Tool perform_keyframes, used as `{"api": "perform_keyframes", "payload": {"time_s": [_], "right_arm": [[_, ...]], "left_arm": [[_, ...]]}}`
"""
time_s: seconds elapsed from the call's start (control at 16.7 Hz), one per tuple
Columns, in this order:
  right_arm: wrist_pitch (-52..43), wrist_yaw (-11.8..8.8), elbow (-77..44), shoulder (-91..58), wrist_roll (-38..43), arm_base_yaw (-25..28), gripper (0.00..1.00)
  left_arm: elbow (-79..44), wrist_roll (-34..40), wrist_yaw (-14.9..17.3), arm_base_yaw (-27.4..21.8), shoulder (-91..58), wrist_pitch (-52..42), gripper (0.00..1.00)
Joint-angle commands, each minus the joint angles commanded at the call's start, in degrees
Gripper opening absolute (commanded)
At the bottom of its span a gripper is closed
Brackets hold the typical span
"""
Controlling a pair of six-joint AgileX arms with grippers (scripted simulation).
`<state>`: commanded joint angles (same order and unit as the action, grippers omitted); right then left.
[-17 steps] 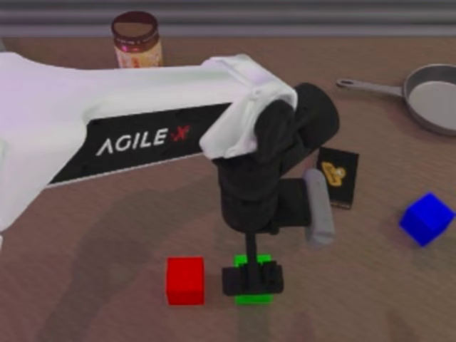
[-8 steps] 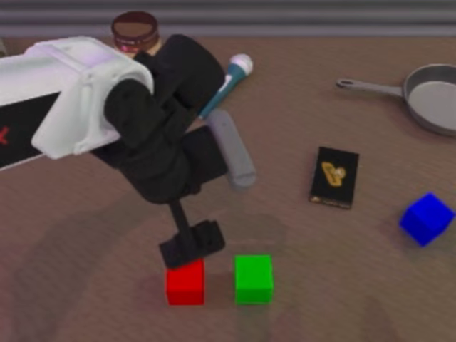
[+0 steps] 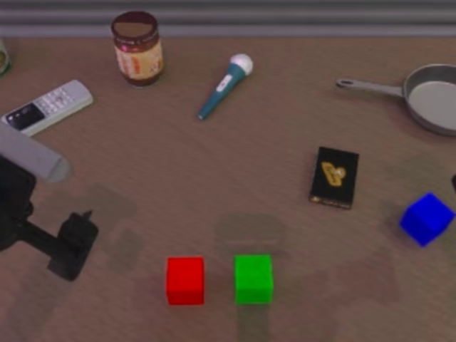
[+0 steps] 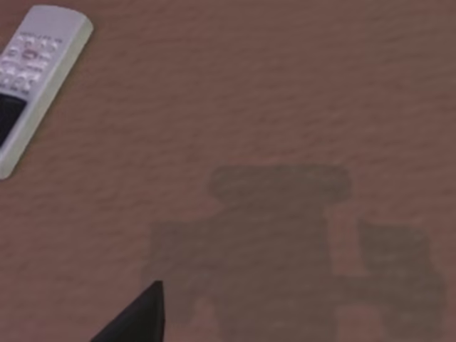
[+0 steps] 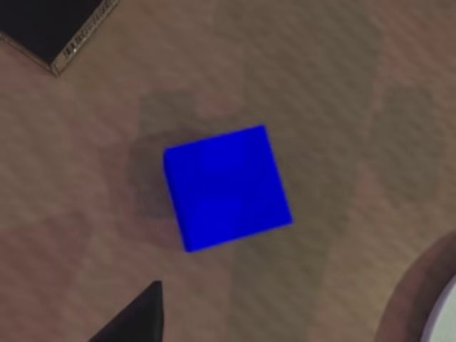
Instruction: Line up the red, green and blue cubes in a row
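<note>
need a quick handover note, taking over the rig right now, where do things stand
Left tool: at the table's left edge, holding nothing, away from the cubes.
Right arm: barely in the top view at the right edge; its wrist camera looks down on the blue cube.
Red cube and green cube: side by side near the front, a small gap between them, in line.
Blue cube: on its own at the right, turned at an angle, beside the black box.
Done: red and green placed.
Left: bring blue in beside green.

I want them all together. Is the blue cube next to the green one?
No, the blue cube sits far right, apart from the green cube.
</note>
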<state>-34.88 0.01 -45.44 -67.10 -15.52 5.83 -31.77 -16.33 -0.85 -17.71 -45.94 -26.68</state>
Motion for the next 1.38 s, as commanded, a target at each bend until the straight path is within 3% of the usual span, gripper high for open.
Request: {"api": "perform_keyframes", "payload": {"time_s": [0.3,0.6,1.14,1.38], "right_arm": [[-12.6,0.0,-16.3,-23.4,-5.6,2.1,1.00],[-20.2,0.1,-27.4,-38.6,-9.2,3.4,1.00],[-21.5,0.1,-29.8,-41.7,-9.9,3.4,1.00],[-15.3,0.1,-26.6,-44.7,-10.0,3.7,1.00]], "left_arm": [[19.7,9.0,0.2,11.0,26.7,13.8,1.00],[29.9,15.0,0.7,17.5,42.2,24.1,1.00],[31.8,16.3,0.8,18.9,45.9,26.7,1.00],[31.8,16.3,0.8,18.9,45.9,26.7,1.00]]}}
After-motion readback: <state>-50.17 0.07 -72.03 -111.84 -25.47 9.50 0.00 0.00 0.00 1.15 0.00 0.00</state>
